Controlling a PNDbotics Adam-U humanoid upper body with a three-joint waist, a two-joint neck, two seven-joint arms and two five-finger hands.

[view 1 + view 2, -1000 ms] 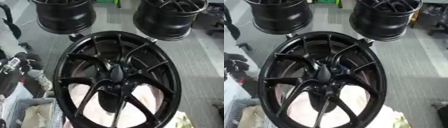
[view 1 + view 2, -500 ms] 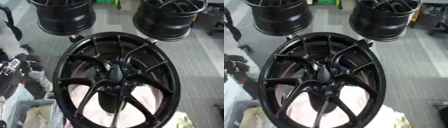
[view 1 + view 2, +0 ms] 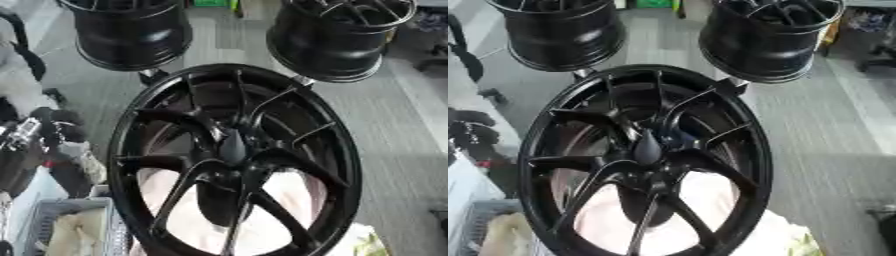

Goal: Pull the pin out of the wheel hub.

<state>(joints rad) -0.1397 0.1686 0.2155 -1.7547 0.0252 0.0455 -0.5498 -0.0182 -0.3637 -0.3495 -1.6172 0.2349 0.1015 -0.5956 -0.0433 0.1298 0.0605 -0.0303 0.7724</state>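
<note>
Three black wheels: near wheel (image 3: 236, 160) cut off below, two beyond. Pin indistinct at hub (image 3: 233, 147). Hands unseen, state unknown.

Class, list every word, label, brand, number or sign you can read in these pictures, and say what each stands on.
None can be read. The big black wheel and the two black wheels behind it show no legible marking; the green thing at the top edge is too blurred.

A black left hand (image 3: 54, 131) with silver parts shows at the left edge.
</note>
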